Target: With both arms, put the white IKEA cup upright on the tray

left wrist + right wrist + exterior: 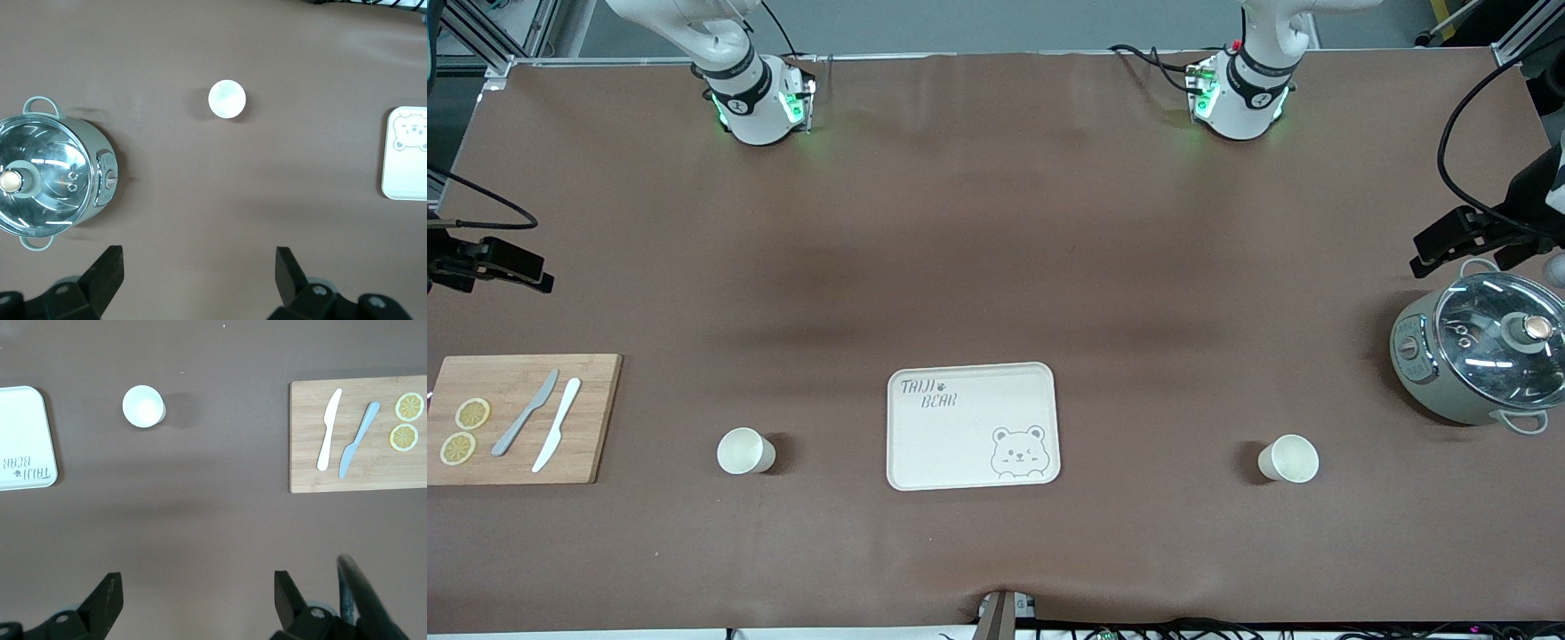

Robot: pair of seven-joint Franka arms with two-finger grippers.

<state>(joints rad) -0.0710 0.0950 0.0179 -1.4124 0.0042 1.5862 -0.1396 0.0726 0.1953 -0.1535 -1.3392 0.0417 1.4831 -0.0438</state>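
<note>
right gripper [193,600]: black two-finger, jaws wide apart, nothing between them; hangs high over bare brown table cloth [996,222] at the right arm's end, short of the board.
bamboo cutting board [520,418]: holds two lemon slices [464,431], a grey knife [525,412] and a white knife [557,436]; not part of the task, steer clear.
white cup near the right arm's end [744,451]: stands between the board and the tray, mouth up, long axis vertical; already upright, so no re-orienting needed.
cream rectangular tray with bear print [971,425]: mid-table, bare; long side runs along the table toward each arm's end, "TAIJI BEAR" text reads upright to the front camera.
white cup near the left arm's end [1289,459]: between the tray and the pot, well apart from both; mouth up, axis vertical.
grey-green pot with glass lid [1476,356]: at the left arm's end, lid on.
left gripper [200,280]: jaws wide apart, empty; hangs over the cloth beside the pot.
step: approach, no cup touched yet.
advice: each arm should descend straight over its own cup, jaws straddling the wall, pinch across the rim, lift level, set down on opposite halves of the tray so the arms don't clash.
risk: thin, light cup may tip if one finger lands first.
</note>
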